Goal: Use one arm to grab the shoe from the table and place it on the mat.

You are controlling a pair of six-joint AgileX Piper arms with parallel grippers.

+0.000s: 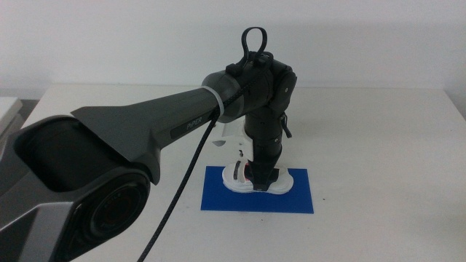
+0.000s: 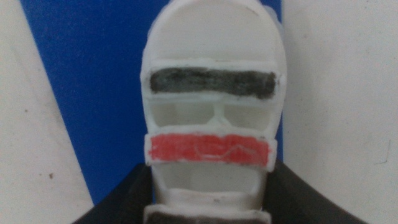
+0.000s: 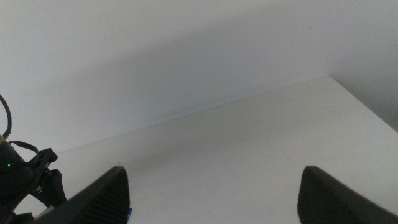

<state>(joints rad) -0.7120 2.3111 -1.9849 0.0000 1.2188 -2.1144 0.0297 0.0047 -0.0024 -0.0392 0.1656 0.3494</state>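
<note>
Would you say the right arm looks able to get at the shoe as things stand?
Probably not easily: the left gripper is shut on the shoe on the mat, covering it from above, while the right gripper waits aside.

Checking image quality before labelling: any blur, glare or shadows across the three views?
Middle view: sharp, even light, soft shadow under the left tool over the thin blue rectangular mat. Left wrist view: the white three-strap sandal shoe is close and slightly soft. Right wrist view: right tool open, broad grey shadow on the wall, no glare.

White tabletop (image 1: 378, 124) carries blue mat (image 1: 218, 196) near front centre; white shoe (image 1: 227, 136) lies on mat, partly hidden.
</note>
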